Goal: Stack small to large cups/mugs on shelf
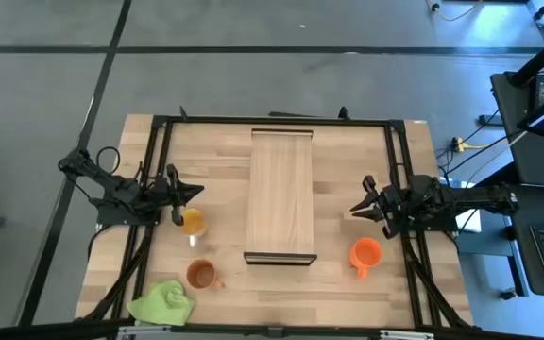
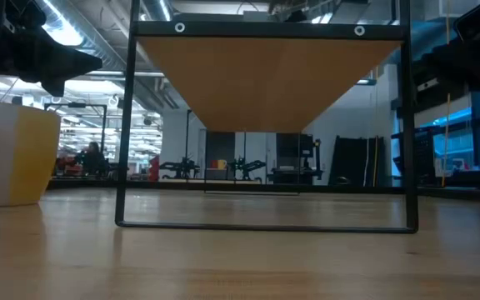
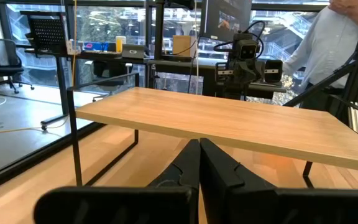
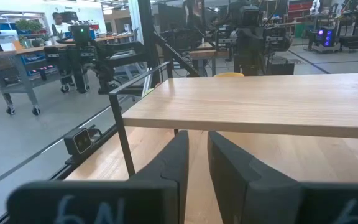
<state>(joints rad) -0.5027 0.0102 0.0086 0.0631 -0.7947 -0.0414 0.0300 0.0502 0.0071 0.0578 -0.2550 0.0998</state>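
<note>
The shelf [image 1: 280,194], a long light-wood board on a dark frame, stands in the middle of the table. The amber-yellow cup [image 1: 193,222] stands upright left of it, also in the low view [image 2: 15,154]. The rust-brown mug [image 1: 201,274] stands nearer the front edge. The orange mug [image 1: 365,253] stands right of the shelf's near end. My left gripper [image 1: 196,194] hovers shut just beyond the amber cup, pointing at the shelf [image 3: 229,121]. My right gripper [image 1: 355,210] hovers right of the shelf [image 4: 260,102], pointing at it, with a narrow empty gap between its fingers.
A lime-green cloth [image 1: 163,302] lies at the front left corner beside the brown mug. A dark metal frame [image 1: 159,123] runs around the table's edges. In the left wrist view a person [image 3: 328,43] stands beyond the table's right side.
</note>
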